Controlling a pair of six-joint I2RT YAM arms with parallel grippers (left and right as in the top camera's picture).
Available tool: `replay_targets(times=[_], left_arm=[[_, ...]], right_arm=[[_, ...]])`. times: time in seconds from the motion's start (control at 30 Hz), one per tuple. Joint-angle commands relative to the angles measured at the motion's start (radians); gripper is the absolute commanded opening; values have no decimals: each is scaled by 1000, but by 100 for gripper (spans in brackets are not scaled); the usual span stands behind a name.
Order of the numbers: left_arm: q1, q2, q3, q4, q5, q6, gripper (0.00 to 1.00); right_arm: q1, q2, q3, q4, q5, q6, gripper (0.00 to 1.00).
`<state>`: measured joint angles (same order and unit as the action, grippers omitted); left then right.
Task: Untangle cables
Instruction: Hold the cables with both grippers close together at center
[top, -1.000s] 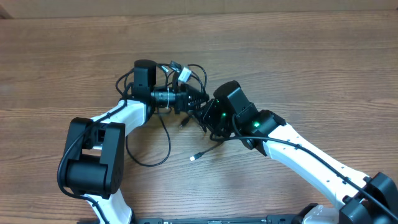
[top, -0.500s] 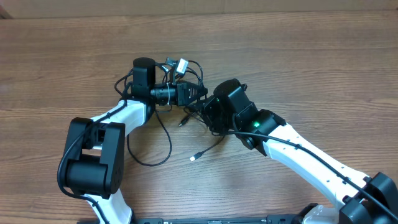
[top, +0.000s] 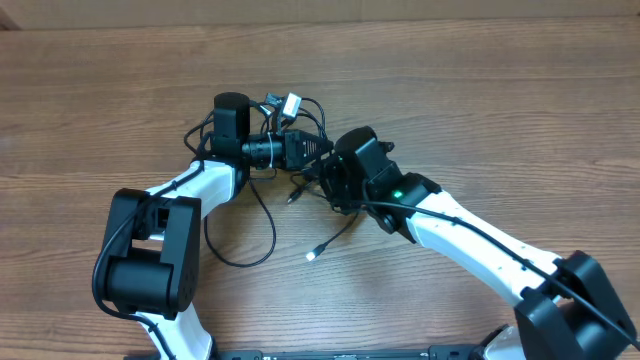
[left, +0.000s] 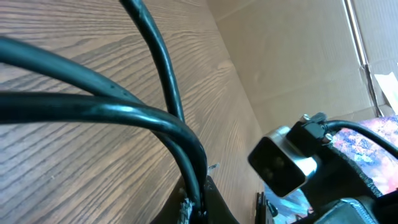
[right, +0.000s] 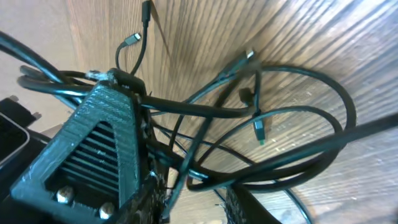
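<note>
Edging inward, the right claw (top: 323, 181), grip unclear, has neared the left claw (top: 318, 152) clamping the cables (top: 338, 235), probably adding slack.

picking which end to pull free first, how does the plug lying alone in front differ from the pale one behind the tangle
The lone plug is small and slim; the pale plug is bigger and blockier. The lone plug lies on the bare table at the end of a free strand, apart from the tangle; the pale plug sits at the tangle's far edge. Both end thin black cables.
</note>
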<state>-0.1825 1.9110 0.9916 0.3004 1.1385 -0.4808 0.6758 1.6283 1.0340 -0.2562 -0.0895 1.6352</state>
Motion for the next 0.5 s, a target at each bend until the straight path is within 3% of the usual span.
replay_targets(times=[0.0, 0.33, 0.47], left_arm=[[0, -26, -2, 3, 3, -13, 4], [-1, -26, -2, 3, 3, -13, 4], [-1, -26, -2, 3, 3, -13, 4]], right_arm=[[2, 6, 14, 24, 11, 23, 31], [2, 6, 14, 70, 44, 22, 31], [4, 6, 14, 61, 43, 21, 24]])
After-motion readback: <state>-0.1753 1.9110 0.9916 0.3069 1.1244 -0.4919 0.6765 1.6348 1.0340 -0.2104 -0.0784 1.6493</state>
